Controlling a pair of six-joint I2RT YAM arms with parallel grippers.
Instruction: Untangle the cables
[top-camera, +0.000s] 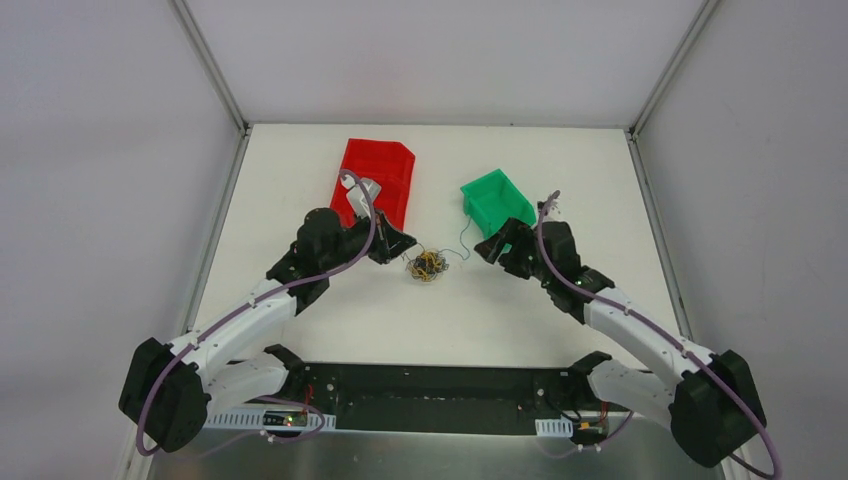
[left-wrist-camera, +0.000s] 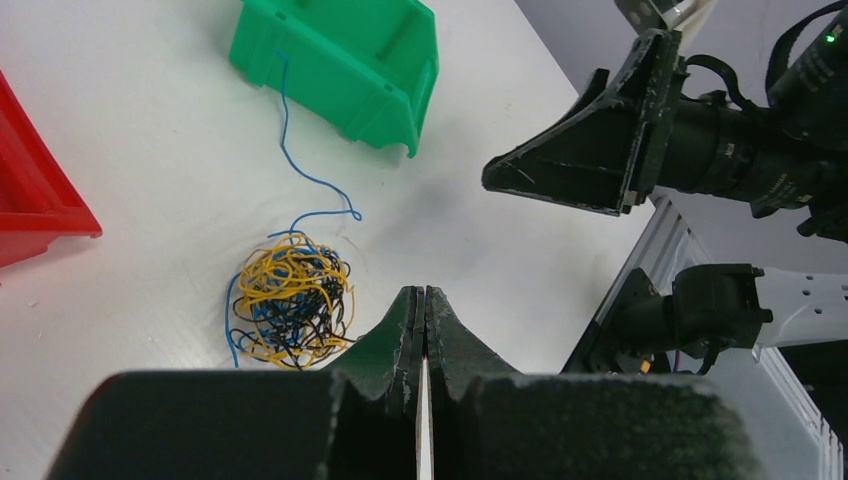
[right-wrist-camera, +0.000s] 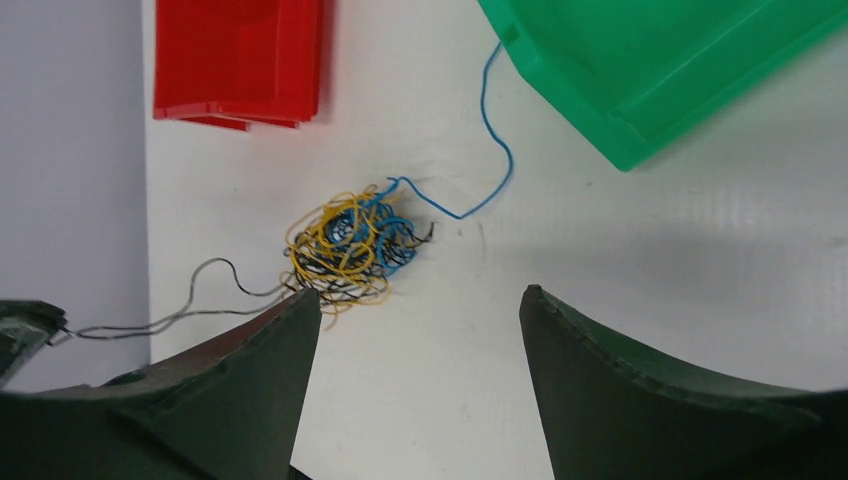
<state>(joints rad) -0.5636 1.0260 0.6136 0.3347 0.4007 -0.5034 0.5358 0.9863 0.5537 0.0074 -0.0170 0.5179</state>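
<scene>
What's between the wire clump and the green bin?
One loose blue wire runs from the wire clump to the green bin edge; otherwise bare table. Right wrist view shows it.

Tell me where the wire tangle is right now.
In the top view, the wire tangle lies between the left claw and right claw, nearer the arm bases than the red bin and green bin.

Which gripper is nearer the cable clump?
Left. The left gripper, shut, sits close to the clump on its left side. The right gripper, open, is farther off on the clump's right, near the green bin.
</scene>
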